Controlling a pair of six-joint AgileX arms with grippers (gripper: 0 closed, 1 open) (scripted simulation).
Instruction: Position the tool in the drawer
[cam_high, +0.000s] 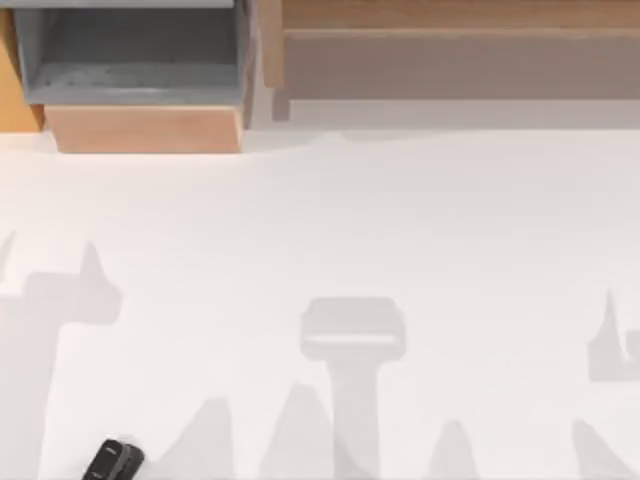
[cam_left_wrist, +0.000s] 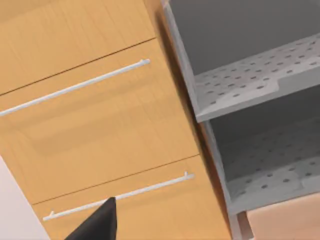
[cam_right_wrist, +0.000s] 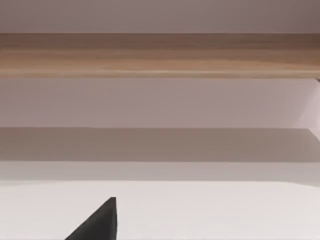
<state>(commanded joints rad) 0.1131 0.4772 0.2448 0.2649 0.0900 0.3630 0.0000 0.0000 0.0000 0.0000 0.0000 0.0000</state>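
Note:
The tool (cam_high: 112, 460), a small black oblong with light grey marks, lies on the white table at the front left edge in the top view. The drawer (cam_high: 145, 130) stands shut at the back left, beside an open grey shelf unit on a tan base. The tool is far from the drawer, at the opposite end of the table's left side. A black tip of my left gripper (cam_left_wrist: 100, 225) shows in the left wrist view, in front of a wooden cabinet face. A black tip of my right gripper (cam_right_wrist: 100, 220) hangs over the white table.
A long wooden cabinet front (cam_high: 450, 50) runs along the back right. In the left wrist view, tan panels with thin white handles (cam_left_wrist: 75, 87) sit beside grey perforated shelves (cam_left_wrist: 250, 80). Arm shadows fall across the white tabletop (cam_high: 350, 200).

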